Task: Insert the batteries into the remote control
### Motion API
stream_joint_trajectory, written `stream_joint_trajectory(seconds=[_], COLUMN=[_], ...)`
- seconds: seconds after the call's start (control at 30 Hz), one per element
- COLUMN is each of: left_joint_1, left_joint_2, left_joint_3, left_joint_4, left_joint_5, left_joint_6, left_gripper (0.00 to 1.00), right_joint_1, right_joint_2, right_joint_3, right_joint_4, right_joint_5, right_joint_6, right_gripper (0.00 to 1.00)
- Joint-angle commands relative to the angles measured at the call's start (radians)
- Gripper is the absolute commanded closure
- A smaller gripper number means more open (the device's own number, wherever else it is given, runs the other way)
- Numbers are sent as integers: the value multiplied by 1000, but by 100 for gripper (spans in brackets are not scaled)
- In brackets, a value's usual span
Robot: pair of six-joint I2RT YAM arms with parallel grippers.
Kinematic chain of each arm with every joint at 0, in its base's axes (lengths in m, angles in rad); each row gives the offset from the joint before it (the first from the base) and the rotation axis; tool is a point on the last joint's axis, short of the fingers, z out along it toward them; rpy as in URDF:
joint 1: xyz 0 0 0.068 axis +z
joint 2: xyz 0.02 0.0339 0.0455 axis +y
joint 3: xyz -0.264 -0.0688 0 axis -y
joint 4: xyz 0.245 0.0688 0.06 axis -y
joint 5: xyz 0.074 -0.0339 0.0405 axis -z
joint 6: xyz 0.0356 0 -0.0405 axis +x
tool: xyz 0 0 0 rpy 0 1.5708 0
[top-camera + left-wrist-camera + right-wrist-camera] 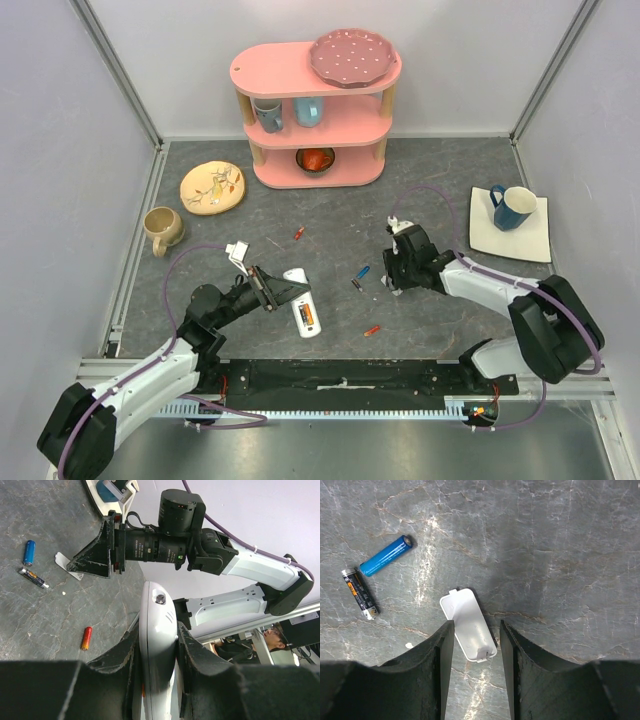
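- left gripper (158,637) is clenched on the remote control (156,612), holding it by its long edges up in the air, well above the desk (560,555), with the top end poking out past the fingers.
- from overhead, the open back faces up and there's something orange-red in the bay. my guess is one cell is already in.
- right gripper (476,626) is nose-down over the white battery cover (465,615). its jaws are partway apart, one on each side of it. honestly can't tell if it's pinching the cover or just standing loose around it.
- the cover lies flat on the desk, well apart from the remote.
- so i'd call this mid-loading: cover off and parked, more cells still to go in.
- the closest spares are the blue battery (386,556) and the dark battery (360,593), which lie near each other just beside the cover. an orange-red battery (86,637) is nearer the remote, and a red battery (299,233) is farther back.
- next move probably calls for the right gripper to get clear of the cover, grab one loose cell across its body, and line it up lengthwise with the bay, right end first.
- writing: the dark battery has an orange label with print, too small to read. no brand visible on the remote.
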Motion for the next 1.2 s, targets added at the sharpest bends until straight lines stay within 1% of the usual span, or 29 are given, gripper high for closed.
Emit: stream_joint_trajectory(seconds=[0.0,0.1,0.4,0.57,0.67,0.7,0.77,0.8,0.87,0.9,0.97,1.17], left_joint_1=[0,0,0,0,0,0,0,0,0,0,0,0], left_joint_2=[-13,-24,-32,-30,-32,-32,-33,-33,-35,-35,-36,-44], left_joint_3=[-48,-67,-74,-74,-76,-77,-77,-77,-76,-79,-77,-80], left_joint_4=[72,71,71,71,74,74,75,75,77,75,77,75], left_joint_5=[17,16,17,19,19,19,19,20,20,20,22,22], left_joint_6=[20,19,19,16,16,16,14,14,14,13,13,8], left_gripper=[98,98,98,98,98,98,98,98,98,98,98,98], right_joint_1=[29,40,60,82,91,92,92,91,91,92,91,91], right_joint_2=[55,67,88,101,105,105,102,99,90,87,81,20], right_joint_3=[18,24,36,44,46,46,44,44,44,46,49,85], right_joint_4=[-57,-65,-84,-93,-97,-97,-99,-102,-105,-110,-119,-185], right_joint_5=[29,41,59,76,81,82,84,85,89,95,99,168], right_joint_6=[8,14,23,25,31,34,38,41,48,49,55,83], right_gripper=[51,52,62,64,69,73,78,83,88,94,100,100])
